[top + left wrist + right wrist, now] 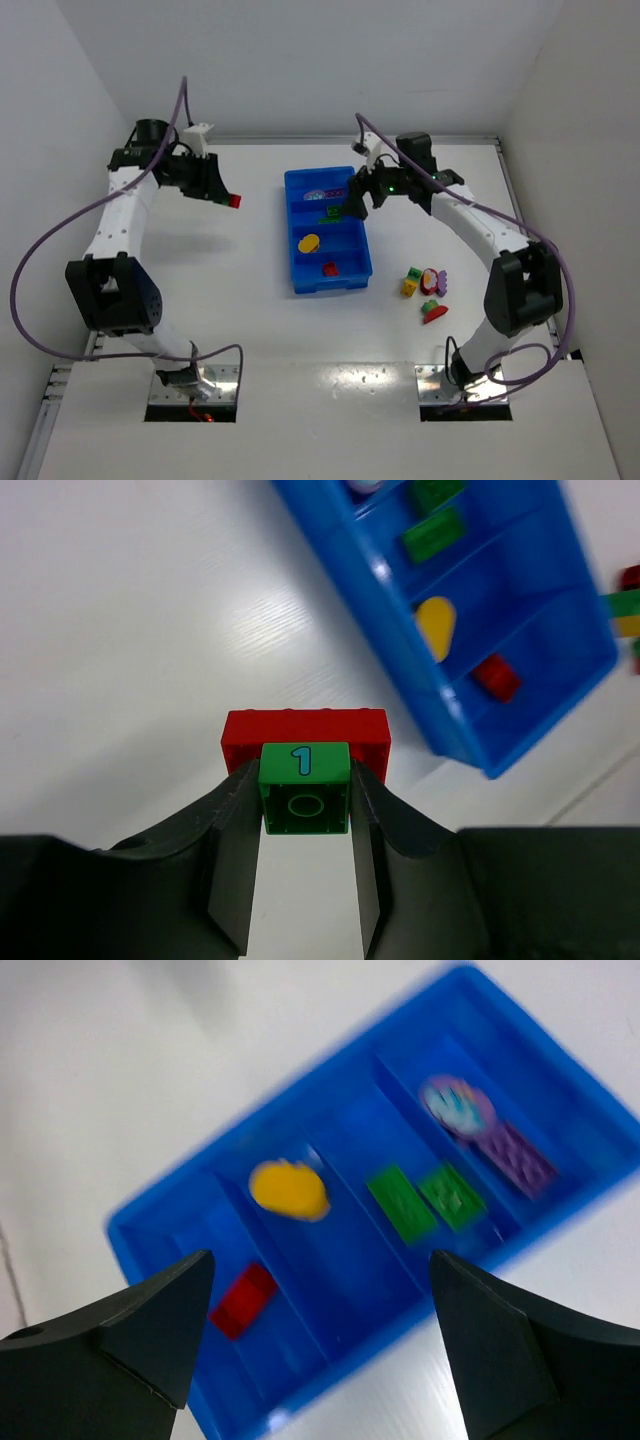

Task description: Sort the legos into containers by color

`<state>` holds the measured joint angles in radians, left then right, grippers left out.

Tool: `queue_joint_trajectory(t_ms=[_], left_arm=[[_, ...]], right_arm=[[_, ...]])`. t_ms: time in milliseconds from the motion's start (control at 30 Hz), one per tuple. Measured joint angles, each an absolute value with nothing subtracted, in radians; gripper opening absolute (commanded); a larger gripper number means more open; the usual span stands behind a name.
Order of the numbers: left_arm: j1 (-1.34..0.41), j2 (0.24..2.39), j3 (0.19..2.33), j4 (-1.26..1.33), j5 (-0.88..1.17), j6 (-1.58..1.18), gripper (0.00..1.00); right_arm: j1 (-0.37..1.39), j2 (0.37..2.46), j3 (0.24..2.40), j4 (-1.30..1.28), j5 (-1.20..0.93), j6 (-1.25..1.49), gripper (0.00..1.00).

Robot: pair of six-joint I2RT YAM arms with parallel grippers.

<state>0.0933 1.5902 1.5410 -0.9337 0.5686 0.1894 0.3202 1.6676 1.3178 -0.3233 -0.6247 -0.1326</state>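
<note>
Glossy white table (250, 330), white walls (300, 60). At 10 o'clock left jaws grasp square green block (304, 790) fronting red brick (304, 728); right jaws released over blue plastic tray (330, 286).

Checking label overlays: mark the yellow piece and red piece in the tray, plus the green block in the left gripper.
yellow piece (288, 1189), right wrist view, centre of its top.
red piece (243, 1300), right wrist view, middle of its top.
green block (304, 790), left wrist view, centre of its facing side.

Left claw (229, 198) holds red lego (235, 200) near tray (291, 232).
</note>
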Motion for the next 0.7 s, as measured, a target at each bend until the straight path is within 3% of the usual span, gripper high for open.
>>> queue_joint_trajectory(t_ms=[200, 433, 700], left_arm=[[0.168, 1.723, 1.589, -1.008, 0.883, 0.151, 0.10], [0.198, 1.763, 1.513, -1.025, 1.161, 0.072, 0.10], [0.207, 1.760, 1.322, -0.775, 1.392, -0.214, 0.06]], right_arm=[[0.414, 1.679, 1.327, -0.136, -0.754, -0.105, 0.88], [0.525, 1.750, 1.358, 0.020, -0.761, -0.131, 0.88], [0.618, 1.824, 1.362, 0.130, -0.735, -0.139, 0.88]])
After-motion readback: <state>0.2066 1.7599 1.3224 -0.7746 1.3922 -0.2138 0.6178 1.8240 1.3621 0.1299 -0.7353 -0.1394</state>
